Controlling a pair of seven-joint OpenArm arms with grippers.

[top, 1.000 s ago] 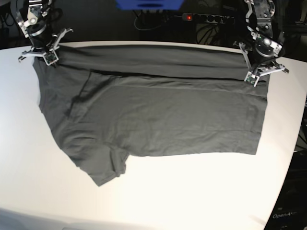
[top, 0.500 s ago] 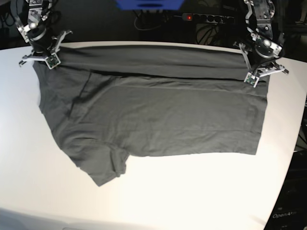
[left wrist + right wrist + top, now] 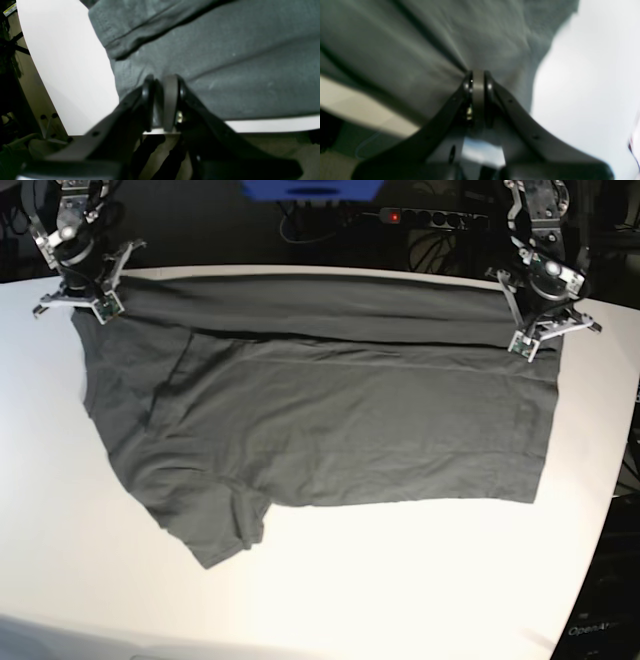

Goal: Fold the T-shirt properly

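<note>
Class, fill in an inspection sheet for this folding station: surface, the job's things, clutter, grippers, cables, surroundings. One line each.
Surface: white table, curved edge at the right, bare in front of the garment.
Job's things: T-shirt, dark grey, spread flat, far edge folded over in a long band, one sleeve sticking out front-left.
Clutter: nothing seen.
Grippers: left gripper jaws closed on the T-shirt's far edge; right gripper jaws shut on the fabric at the other far corner.
Cables: power strip with a red light, and leads, behind the table.
Surroundings: dark background, blue object at the top edge.
</note>
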